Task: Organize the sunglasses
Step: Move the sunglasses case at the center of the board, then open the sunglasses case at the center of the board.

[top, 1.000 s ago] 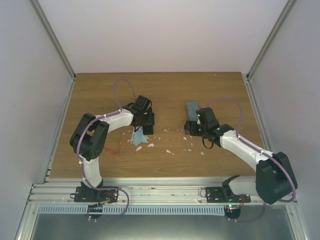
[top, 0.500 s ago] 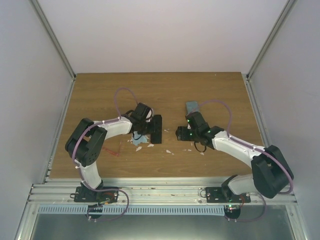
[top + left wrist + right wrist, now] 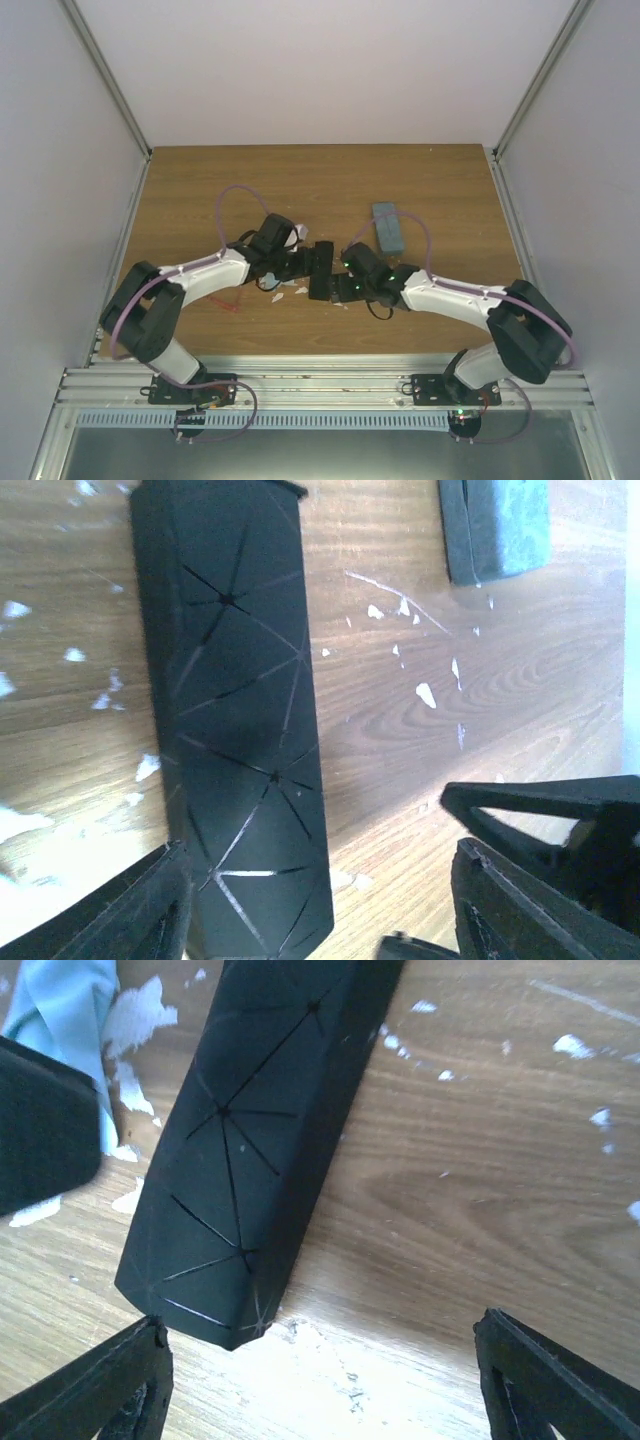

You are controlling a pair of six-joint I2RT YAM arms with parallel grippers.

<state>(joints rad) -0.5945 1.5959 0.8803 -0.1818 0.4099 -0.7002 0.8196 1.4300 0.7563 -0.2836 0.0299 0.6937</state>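
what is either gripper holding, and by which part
Nothing. The left gripper and right gripper are both open; the black case lies on the table, its ends at their spread fingers.

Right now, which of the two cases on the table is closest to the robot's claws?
The black case etched with thin lines, lying between the left gripper and right gripper. The grey-blue case sits farther back, apart from both.

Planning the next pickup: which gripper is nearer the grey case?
Right. The right gripper sits just near-left of the grey case; the left gripper lies farther left, beyond the black case.
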